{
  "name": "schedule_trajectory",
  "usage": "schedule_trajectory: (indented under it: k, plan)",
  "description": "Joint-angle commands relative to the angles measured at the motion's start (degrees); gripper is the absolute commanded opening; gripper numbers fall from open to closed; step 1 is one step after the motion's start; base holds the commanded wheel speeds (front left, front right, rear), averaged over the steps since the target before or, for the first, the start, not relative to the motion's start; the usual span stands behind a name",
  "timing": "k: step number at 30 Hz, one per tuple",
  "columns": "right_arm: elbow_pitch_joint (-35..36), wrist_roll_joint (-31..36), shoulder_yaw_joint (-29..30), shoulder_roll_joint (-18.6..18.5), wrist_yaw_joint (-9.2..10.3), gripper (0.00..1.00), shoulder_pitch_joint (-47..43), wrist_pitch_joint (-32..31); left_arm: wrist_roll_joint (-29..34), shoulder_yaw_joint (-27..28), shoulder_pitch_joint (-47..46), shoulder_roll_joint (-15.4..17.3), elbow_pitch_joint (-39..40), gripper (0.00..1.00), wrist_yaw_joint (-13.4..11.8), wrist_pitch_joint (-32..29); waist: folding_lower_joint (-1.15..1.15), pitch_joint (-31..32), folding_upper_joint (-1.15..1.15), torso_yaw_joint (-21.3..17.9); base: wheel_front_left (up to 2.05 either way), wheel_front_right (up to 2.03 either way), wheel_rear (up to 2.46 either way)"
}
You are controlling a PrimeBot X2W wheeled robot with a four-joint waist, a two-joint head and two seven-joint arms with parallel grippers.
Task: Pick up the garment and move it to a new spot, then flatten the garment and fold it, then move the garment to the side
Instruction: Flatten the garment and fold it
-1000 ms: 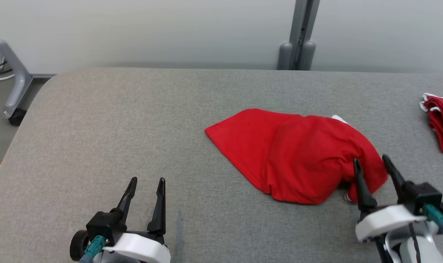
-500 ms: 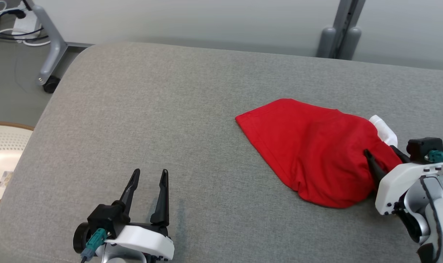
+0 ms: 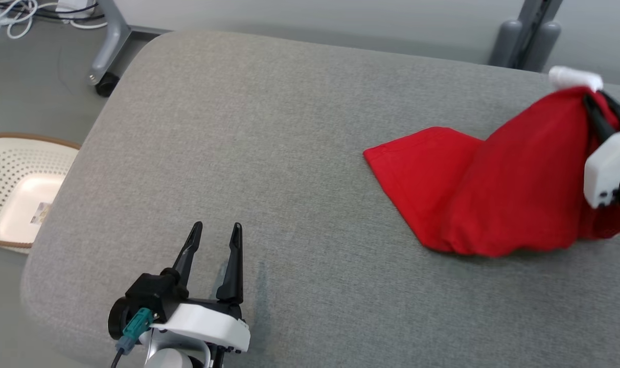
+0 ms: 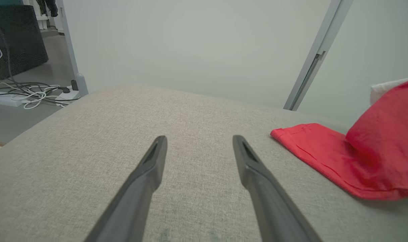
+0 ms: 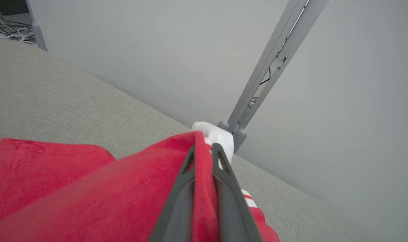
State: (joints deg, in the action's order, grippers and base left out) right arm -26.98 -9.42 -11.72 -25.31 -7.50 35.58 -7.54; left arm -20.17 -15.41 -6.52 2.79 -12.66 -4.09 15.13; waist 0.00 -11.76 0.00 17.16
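red fabric garment [image 3: 494, 194], white-trimmed: one end raised off the grey upholstered table [image 3: 269, 128], its other corner lying flat on it. right gripper [image 5: 204, 150] pinched narrow on the raised peak, its body partly cut off. left gripper [image 3: 216, 227] spread wide, empty, over the table's near edge.

Robot lab or test room, not a home. Bare pale wall [image 4: 190, 43], grey metal post [image 5: 274, 60] with wiring along it, stand leg [image 3: 109, 46] on a caster, loose cables [image 4: 29, 95] and a power strip [image 4: 3, 100] on the grey floor [image 3: 39, 102]. Padded table [image 3: 238, 128] covered in grey fabric as the work surface. Perforated plastic basket [image 3: 13, 194] on the floor beside it.
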Motion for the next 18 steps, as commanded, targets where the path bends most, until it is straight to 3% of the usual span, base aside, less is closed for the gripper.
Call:
schedule_trajectory:
  k: [1, 7, 8, 10, 14, 15, 16, 18]
  plan:
    - [-0.70, 0.59, -0.50, -0.37, 0.02, 0.00, 1.53, 0.42, -0.21, 0.00, -1.29, 0.23, 0.19, 1.00, -0.18, 0.00, 0.00, -0.88, 0.00, 1.06, 0.00, 0.00, 0.00]
    - [-9.20, 2.20, -4.32, -0.83, 0.02, 0.00, 10.28, 1.34, -1.15, -1.09, -2.23, 0.22, 0.32, 1.00, -0.50, 0.00, 0.00, -2.53, 0.00, 3.77, 0.00, 0.00, 0.00]
    - [-11.11, 2.34, -4.91, -0.61, 0.02, 0.09, 11.23, 1.63, -1.27, -1.24, -2.48, 0.23, 0.31, 1.00, -0.52, 0.00, 0.00, -2.76, 0.00, 4.18, 0.00, 0.00, 0.00]
    - [-14.68, 2.89, -5.49, -0.34, 0.02, 0.38, 13.25, 3.51, -1.61, -1.59, -2.71, 0.21, 0.34, 1.00, -0.64, 0.00, 0.00, -3.17, 0.00, 4.88, 0.00, 0.00, 0.00]
    - [-21.00, 5.58, -5.42, 0.30, 0.02, 0.42, 16.67, 9.07, -1.72, -1.79, -3.06, 0.20, 0.26, 1.00, -0.75, 0.00, 0.00, -3.71, 0.00, 5.48, 0.00, 0.00, 0.00]
    - [-22.36, 6.32, -4.87, 0.50, 0.02, 0.55, 17.54, 10.53, -1.64, -1.78, -3.22, 0.21, 0.19, 1.00, -0.83, 0.00, 0.00, -3.83, 0.00, 5.47, 0.00, 0.00, 0.00]
    - [-23.76, 7.10, -4.67, 0.98, 0.02, 1.00, 18.23, 11.68, -1.55, -1.73, -3.32, 0.21, 0.13, 1.00, -0.91, 0.00, 0.00, -3.89, 0.00, 5.37, 0.00, 0.00, 0.00]
    - [-25.83, 7.45, -4.00, 2.43, 0.02, 1.00, 19.58, 14.07, -1.25, -1.45, -3.32, 0.22, 0.11, 1.00, -0.99, 0.00, 0.00, -3.79, 0.00, 4.80, 0.00, 0.00, 0.00]
